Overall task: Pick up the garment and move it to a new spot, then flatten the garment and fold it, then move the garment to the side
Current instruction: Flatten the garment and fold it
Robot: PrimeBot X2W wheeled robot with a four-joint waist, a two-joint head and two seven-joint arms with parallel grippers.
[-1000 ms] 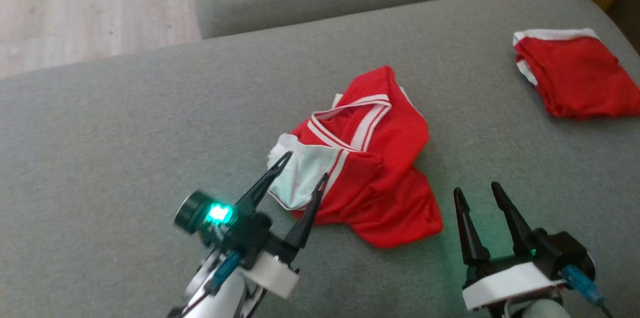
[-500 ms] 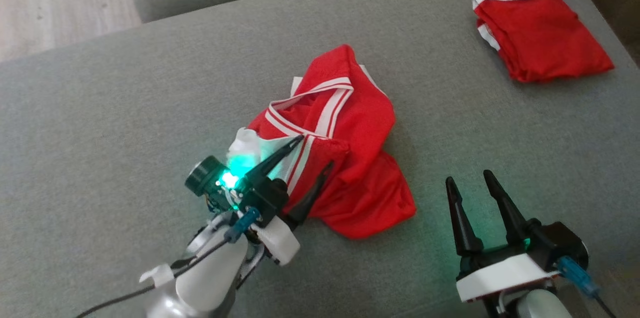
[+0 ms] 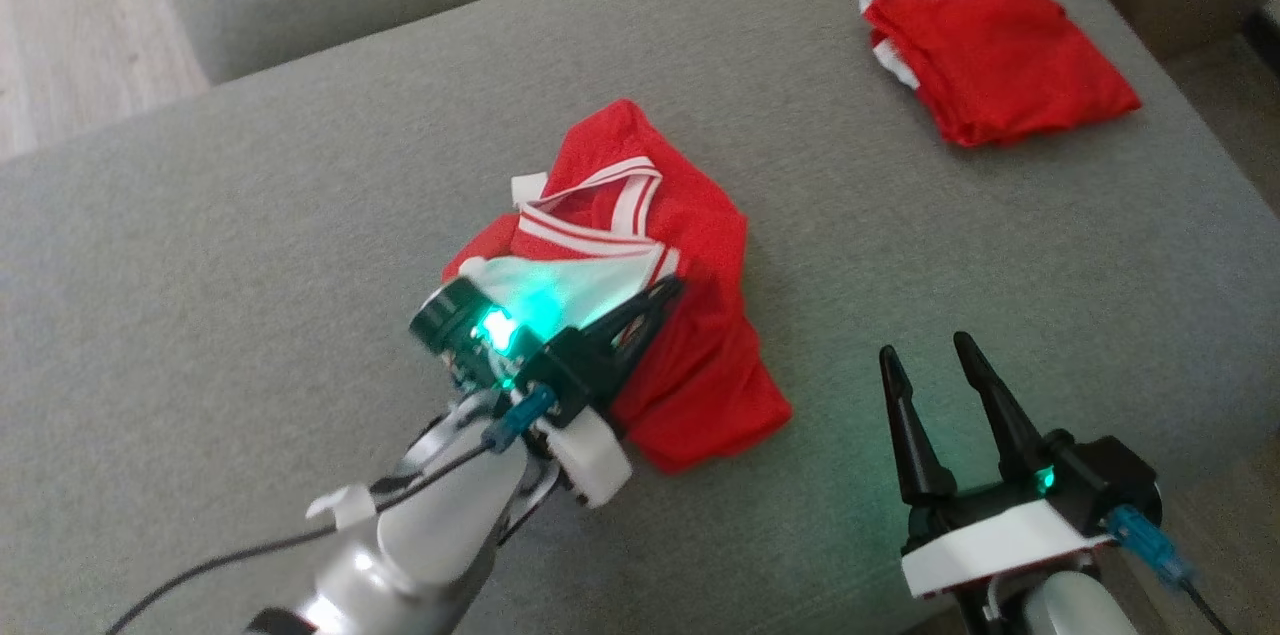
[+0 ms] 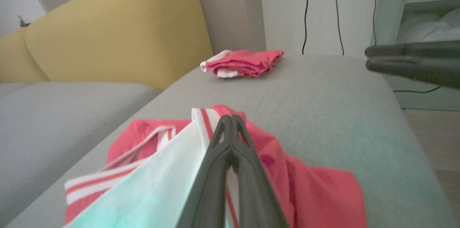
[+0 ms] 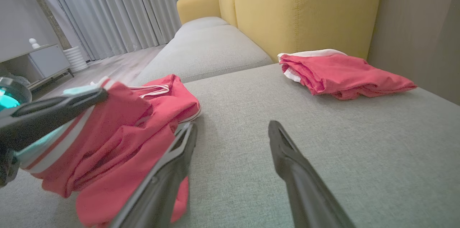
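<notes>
The left pincer [image 3: 668, 290], spread over the red garment [image 3: 705, 365] a second before, had clamped on its striped edge, so lifting looked ready, while the right pincer [image 3: 922, 345] stood apart.

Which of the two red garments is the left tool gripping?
The crumpled garment in the middle, white lining showing: the left tool is shut on its striped edge. The folded garment lies apart at the far right, untouched.
</notes>
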